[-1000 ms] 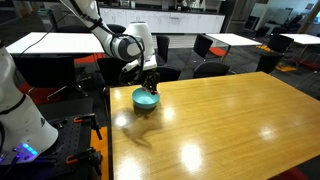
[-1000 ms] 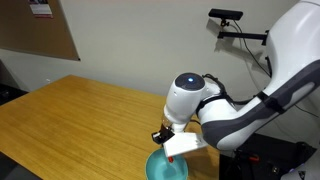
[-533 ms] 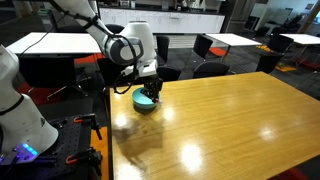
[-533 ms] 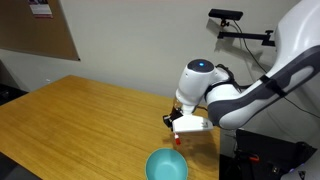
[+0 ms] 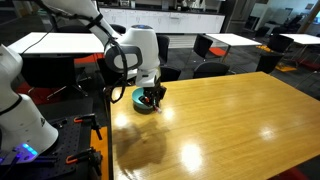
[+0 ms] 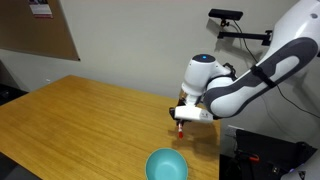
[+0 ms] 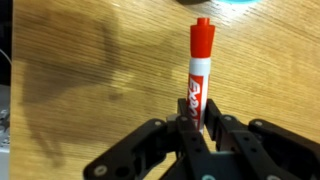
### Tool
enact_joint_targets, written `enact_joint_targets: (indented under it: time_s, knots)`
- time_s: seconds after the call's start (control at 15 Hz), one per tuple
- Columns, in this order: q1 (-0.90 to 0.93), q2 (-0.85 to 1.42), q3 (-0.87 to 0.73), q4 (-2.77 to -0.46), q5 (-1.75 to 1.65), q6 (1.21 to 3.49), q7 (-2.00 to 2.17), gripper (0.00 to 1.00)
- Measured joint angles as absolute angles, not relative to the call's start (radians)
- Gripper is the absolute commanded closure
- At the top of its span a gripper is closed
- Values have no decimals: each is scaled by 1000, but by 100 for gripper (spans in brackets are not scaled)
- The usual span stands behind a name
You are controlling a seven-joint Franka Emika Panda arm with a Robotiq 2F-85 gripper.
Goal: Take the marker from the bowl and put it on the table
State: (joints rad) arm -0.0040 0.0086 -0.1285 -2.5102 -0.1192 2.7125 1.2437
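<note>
— Gripping the red marker [image 7: 200,70] high on its barrel, that hand [image 7: 198,128] is clamped tight on it, and the capped end pokes out past the fingers toward the wood.
— So it's out of the teal bowl [image 6: 167,165]?
— Yes. In an exterior view the bowl looks empty and sits apart from the hand, near the edge of the yellow surface [image 6: 80,115]. The marker is over bare wood beside it. Its tip isn't touching.
— Why off to the side?
— I'd guess so it can be set down without knocking the rim. Lowering and letting go remain, and a round marker may roll.
</note>
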Motion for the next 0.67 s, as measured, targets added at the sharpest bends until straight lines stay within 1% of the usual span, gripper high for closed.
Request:
enact_joint_targets:
  time_s: [0.67]
  knots:
    - [-91, 26, -133, -2510, 52, 2666, 1178, 95]
